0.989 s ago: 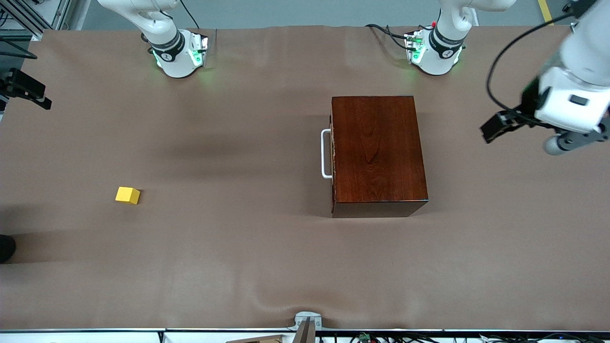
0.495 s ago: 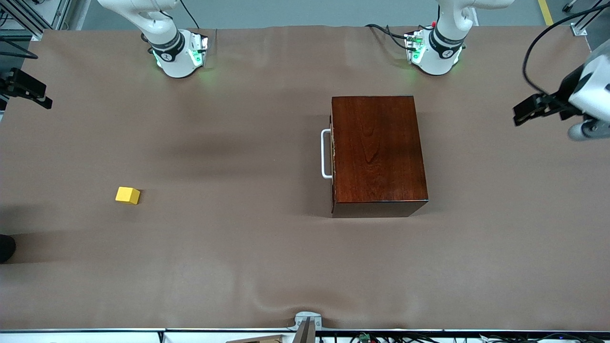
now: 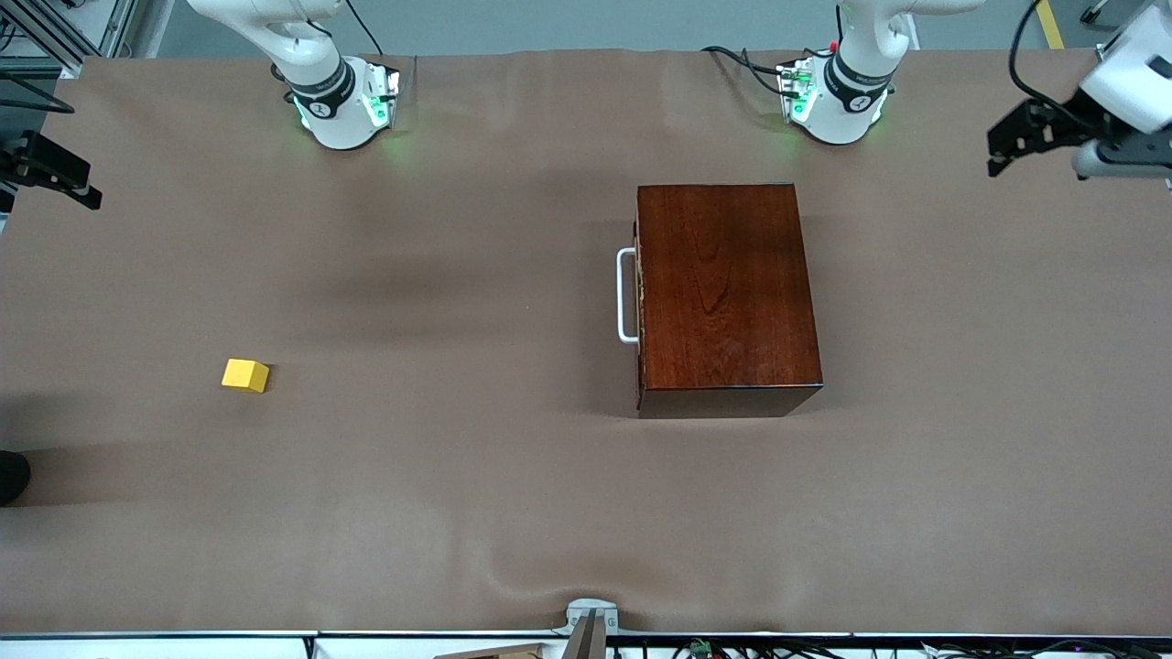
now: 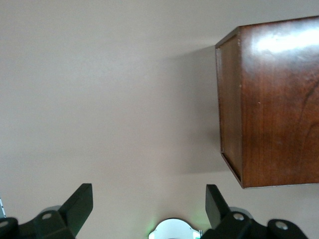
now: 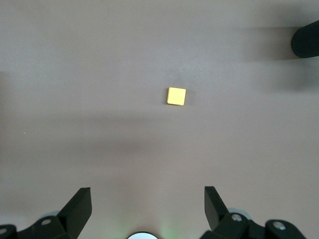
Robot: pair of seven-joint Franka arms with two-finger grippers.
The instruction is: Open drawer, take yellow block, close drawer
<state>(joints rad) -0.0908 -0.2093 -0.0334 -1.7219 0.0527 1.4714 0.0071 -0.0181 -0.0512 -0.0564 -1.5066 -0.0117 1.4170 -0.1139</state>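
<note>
The drawer (image 3: 640, 295) sits shut, contents hidden; yellow block (image 3: 245, 375) at its nine o'clock; left gripper (image 4: 149, 201) and right gripper (image 5: 148, 201) both spread, empty.

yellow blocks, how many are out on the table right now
1. The yellow block sits alone on the brown table cover toward the right arm's end, well apart from the wooden box. The drawer is shut, so any block inside would be hidden.

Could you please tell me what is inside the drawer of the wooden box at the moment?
That cannot be seen: the drawer is pushed shut in the wooden box, hiding its inside. The yellow block lies on the table, toward the right arm's end.
</note>
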